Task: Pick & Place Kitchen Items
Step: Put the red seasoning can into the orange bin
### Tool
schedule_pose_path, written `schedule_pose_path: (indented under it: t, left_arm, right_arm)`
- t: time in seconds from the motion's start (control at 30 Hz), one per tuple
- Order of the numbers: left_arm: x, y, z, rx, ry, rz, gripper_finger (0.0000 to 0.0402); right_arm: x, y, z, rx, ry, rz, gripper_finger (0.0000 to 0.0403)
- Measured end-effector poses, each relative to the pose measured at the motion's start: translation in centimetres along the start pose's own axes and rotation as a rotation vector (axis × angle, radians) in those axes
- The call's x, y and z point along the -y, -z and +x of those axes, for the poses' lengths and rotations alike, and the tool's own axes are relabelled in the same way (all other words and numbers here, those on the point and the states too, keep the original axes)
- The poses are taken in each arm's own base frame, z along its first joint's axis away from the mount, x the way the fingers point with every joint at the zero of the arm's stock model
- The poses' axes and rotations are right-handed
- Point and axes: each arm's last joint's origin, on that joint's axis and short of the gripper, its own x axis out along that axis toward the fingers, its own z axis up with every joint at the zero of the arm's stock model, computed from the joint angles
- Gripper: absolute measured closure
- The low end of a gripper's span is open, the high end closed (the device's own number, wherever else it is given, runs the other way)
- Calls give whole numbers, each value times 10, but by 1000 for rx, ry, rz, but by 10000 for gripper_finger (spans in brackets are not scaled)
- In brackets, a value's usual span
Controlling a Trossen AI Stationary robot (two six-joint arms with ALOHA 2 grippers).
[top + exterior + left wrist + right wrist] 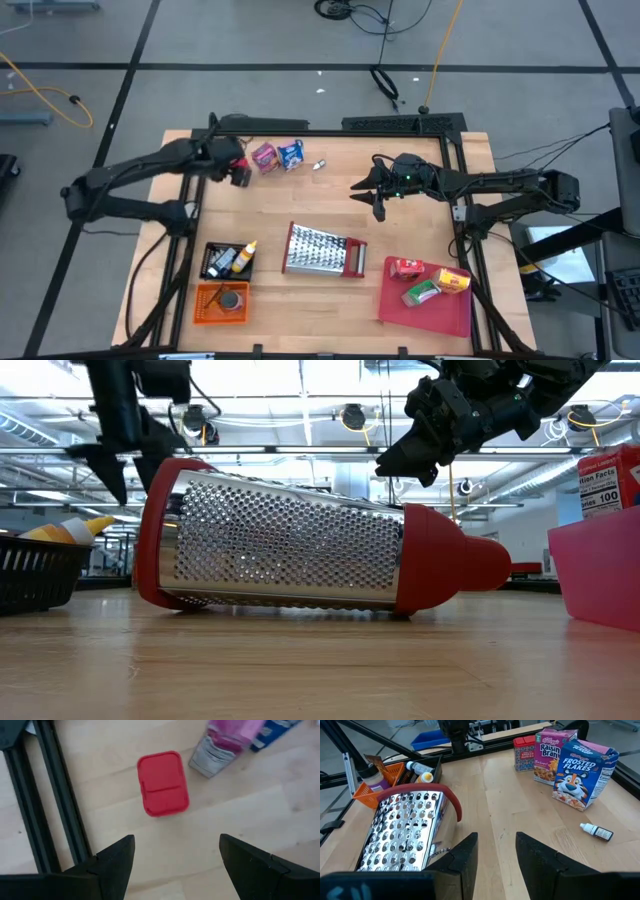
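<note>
The worktop (330, 210) is showing pale, smooth wood with a fine grain and a matt finish. Lying on it, the grater (290, 540) is gleaming as perforated polished metal, with glossy red plastic capping both ends. Beside the grater, the tray (425, 305) is looking like flat matt red plastic. Beyond the grater, the Frosted Flakes box (582, 775) and the Raisin Bran box (551, 755) are presenting printed, slightly glossy cardboard. Near them, the red box (161, 782) is appearing as smooth matt plastic. The frame rails (55, 800) are looking like black matt metal.
</note>
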Motion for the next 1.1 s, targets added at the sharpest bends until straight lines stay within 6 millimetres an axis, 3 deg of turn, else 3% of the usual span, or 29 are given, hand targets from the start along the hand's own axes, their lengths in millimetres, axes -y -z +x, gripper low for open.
schedule_pose_path:
  t: [0.37, 0.8, 0.9, 1.03, 1.1]
  left_arm:
    - [-3, -41, 54, -118, 1, -30, 115]
    - [-4, -52, 97, -243, -54, -18, 115]
    - [-3, -51, 100, -257, -55, -8, 133]
    - [-4, -52, 100, -260, -59, -9, 190]
    - [-5, -52, 100, -260, -61, -6, 195]
  right_arm:
    - [0, 0, 0, 0, 0, 0, 275]
    - [0, 0, 0, 0, 0, 0, 275]
    - [0, 0, 0, 0, 0, 0, 275]
    - [0, 0, 0, 0, 0, 0, 275]
    - [0, 0, 0, 0, 0, 0, 275]
